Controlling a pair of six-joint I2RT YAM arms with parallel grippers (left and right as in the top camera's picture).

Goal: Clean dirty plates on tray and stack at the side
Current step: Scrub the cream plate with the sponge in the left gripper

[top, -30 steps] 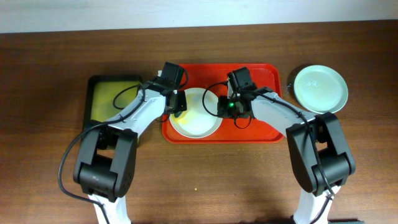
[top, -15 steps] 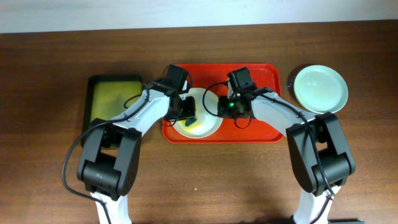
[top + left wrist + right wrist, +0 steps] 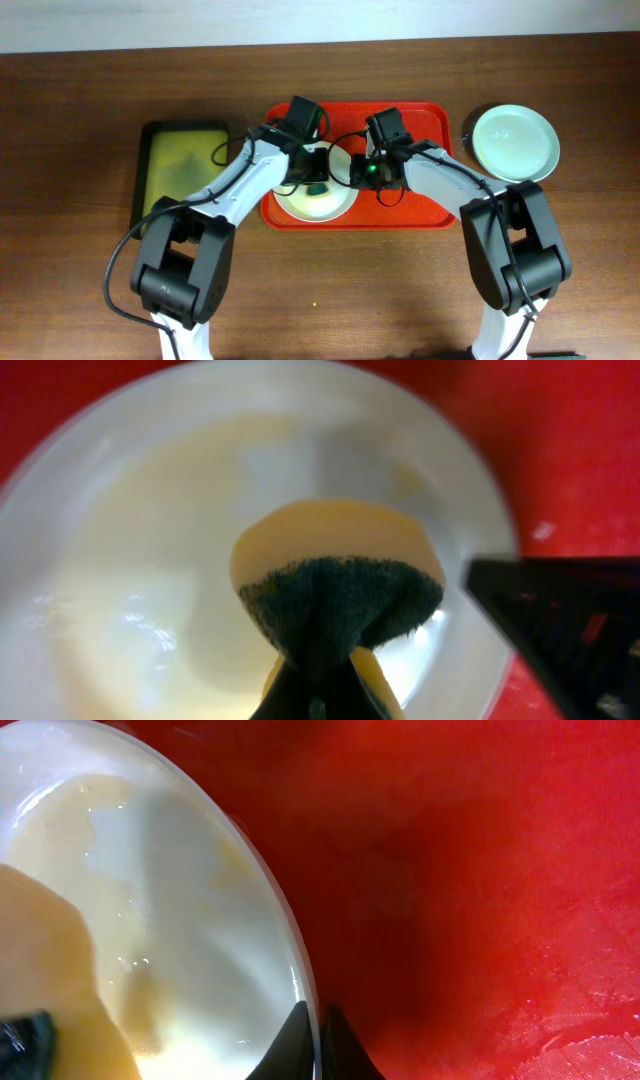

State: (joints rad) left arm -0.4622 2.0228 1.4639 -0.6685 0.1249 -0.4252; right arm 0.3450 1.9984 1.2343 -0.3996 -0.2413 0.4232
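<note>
At the left gripper's (image 3: 316,698) tips, the two fingers are drawn close together, pinching a sponge (image 3: 340,575) by its dark green scrub side, with the yellow foam pressed down on the white plate (image 3: 140,550). Yellowish smears show on that plate's wet face. The right gripper (image 3: 314,1038) is almost closed, its fingers nipping the same plate's rim on the right side. The plate sits in the left half of the red tray (image 3: 420,205). Just off the tray's right end, a pale green plate (image 3: 514,142) lies on the brown wooden table (image 3: 80,300). A dark green tray (image 3: 140,180) sits to the left; beyond runs a white wall (image 3: 300,20)
</note>
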